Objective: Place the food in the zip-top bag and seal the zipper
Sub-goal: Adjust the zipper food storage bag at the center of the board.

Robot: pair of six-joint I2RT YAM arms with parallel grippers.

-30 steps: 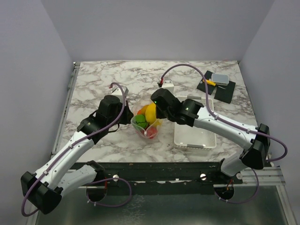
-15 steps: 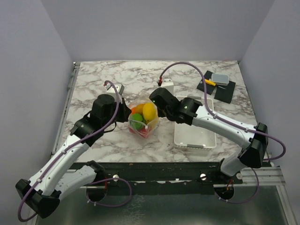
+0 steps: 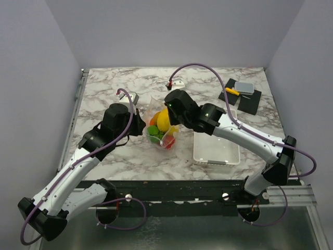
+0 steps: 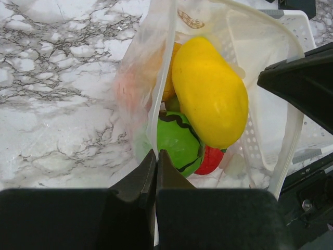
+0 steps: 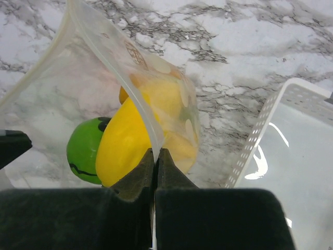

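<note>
My left gripper (image 4: 156,154) is clenched on one side of the bag (image 4: 139,78) at its mouth. My right gripper (image 5: 155,152) is clenched on the opposite side, right on the pale zipper (image 5: 115,63) strip. The mouth gapes open between them. All the food (image 3: 162,127) I can see sits inside: a long yellow fruit (image 4: 208,99) on top, a green ball (image 4: 178,141) with a dark wavy line under it, a red piece (image 4: 210,161) lowest and an orange piece (image 4: 169,78) behind. I cannot tell whether the bag's bottom touches the marble table (image 3: 104,94). The white basket (image 3: 216,162) lies just right of the bag. Dark mats (image 3: 250,104) lie at the far right corner.
</note>
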